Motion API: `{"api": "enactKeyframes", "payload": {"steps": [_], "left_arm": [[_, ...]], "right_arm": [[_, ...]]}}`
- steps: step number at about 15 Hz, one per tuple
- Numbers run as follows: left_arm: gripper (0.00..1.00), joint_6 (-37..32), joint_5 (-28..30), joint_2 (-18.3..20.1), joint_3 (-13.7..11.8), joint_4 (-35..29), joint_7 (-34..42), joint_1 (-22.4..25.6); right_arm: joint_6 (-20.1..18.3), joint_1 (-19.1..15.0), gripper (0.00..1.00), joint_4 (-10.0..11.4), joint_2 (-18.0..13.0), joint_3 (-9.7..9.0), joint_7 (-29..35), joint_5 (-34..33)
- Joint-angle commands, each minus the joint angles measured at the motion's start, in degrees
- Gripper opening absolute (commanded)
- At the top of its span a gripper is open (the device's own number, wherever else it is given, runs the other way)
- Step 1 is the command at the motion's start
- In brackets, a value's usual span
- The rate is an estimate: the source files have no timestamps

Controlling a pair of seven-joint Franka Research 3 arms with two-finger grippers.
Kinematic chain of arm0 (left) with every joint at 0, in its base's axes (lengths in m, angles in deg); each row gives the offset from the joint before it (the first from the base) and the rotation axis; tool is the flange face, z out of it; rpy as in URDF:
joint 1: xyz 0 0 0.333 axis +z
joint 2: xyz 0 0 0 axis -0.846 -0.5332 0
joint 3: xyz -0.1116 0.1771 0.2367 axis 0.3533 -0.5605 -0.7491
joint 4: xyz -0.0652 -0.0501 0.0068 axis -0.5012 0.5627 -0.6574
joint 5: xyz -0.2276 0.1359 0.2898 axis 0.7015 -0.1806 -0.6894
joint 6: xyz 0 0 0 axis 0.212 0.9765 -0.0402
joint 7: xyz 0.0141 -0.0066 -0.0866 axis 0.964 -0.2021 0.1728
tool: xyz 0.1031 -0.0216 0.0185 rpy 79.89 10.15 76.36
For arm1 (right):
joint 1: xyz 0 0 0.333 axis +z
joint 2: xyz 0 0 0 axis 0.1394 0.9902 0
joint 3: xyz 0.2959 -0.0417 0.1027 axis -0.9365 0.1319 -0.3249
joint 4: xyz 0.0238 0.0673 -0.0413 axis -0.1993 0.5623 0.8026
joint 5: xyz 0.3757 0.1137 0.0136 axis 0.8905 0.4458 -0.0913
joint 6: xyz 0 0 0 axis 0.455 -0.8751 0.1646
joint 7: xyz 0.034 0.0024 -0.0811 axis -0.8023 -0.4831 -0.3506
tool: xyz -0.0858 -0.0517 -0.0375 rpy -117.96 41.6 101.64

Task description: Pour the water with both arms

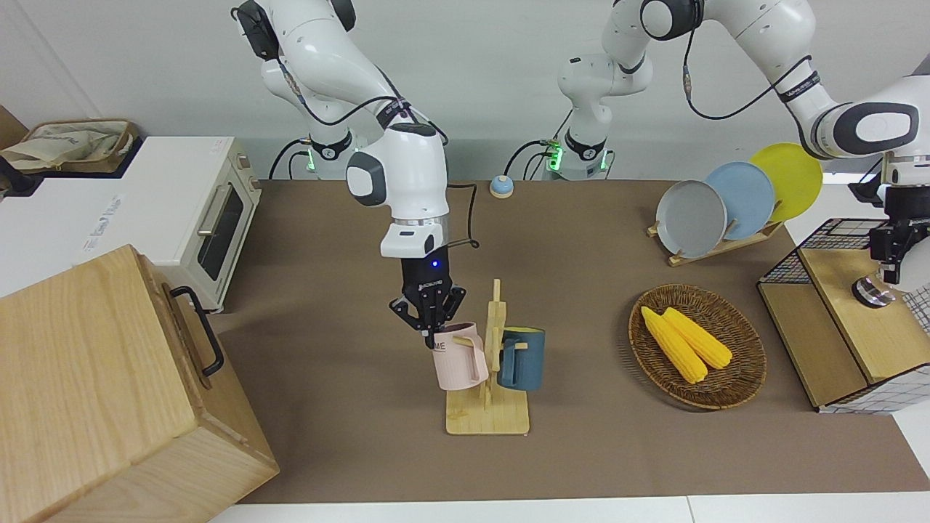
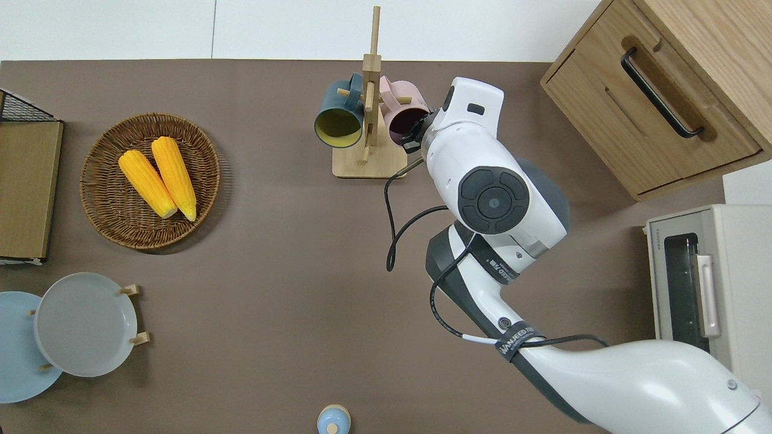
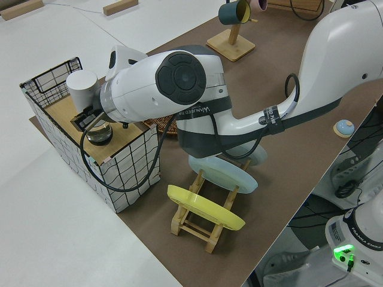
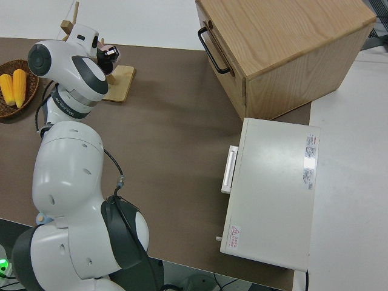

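The right gripper was lowered onto the rim of the pink mug, and its fingers appeared to be clamped on that rim, though the contact was partly hidden by the wrist in the overhead view. The pink mug was hung on a wooden rack beside a blue mug, which was hung on the rack's side toward the left arm's end of the counter. The rack was stood near the middle of the counter, at the edge farthest from the robots.

The left gripper was held over a wooden box with a wire basket at the left arm's end of the counter, where a white canister with a shiny end was seen at the gripper. Whether its fingers were apart or together could not be told.

A wicker basket with two corn cobs was set between the rack and the box. Three plates were stood in a holder nearer to the robots. A toaster oven and a wooden cabinet were placed at the right arm's end.
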Motion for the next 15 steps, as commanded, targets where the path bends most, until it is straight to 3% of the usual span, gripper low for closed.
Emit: {"api": "enactKeyframes", "payload": {"steps": [1, 3, 12, 15], "left_arm": [[0.02, 0.4, 0.9, 0.9, -0.1, 1.1, -0.6, 0.6], [0.02, 0.3, 0.6, 1.7, -0.2, 1.1, -1.1, 0.6], [0.02, 0.1, 0.4, 2.8, -0.2, 1.4, -3.4, 0.5], [0.02, 0.0, 0.4, 3.2, -0.2, 1.3, -3.8, 0.5]], "right_arm": [[0.4, -3.0, 0.0, -0.7, 1.0, -2.26, -1.4, -1.7], [0.1, -4.1, 0.0, -0.7, 0.9, -3.32, -1.4, -1.7], [-0.6, -4.2, 0.0, -0.8, 0.1, -3.15, -0.8, -1.0], [-2.7, -4.2, 0.0, -1.7, -0.3, -3.15, -0.8, -0.8]]}}
